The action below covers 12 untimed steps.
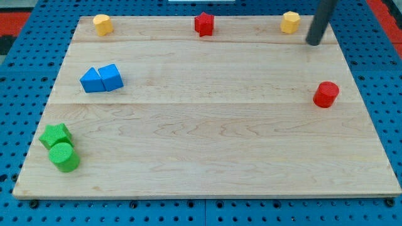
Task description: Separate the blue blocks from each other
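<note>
Two blue blocks touching, tip far off

Both sit pressed together at the view's left: blue triangle (92,81) against blue cube (111,77). My tip (312,43) rests near the top right, beside a yellow block (290,22). No pincer fitted; rod only. Separation not yet begun, judging by contact.

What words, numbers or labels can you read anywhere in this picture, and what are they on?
None. No text shows on the wooden board, the two blue blocks, the red, yellow and green blocks, or my tip, which sits at the view's top right, far from the blue pair.
</note>
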Each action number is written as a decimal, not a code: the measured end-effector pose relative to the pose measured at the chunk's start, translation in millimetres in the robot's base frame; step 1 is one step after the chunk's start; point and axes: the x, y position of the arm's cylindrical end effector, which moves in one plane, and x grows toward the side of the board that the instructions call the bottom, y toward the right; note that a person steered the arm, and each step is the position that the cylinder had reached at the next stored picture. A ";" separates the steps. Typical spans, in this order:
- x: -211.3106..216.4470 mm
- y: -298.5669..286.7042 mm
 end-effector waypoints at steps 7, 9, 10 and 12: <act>154.1 -416.5; 122.8 -456.3; 125.1 -515.0; 83.6 -490.4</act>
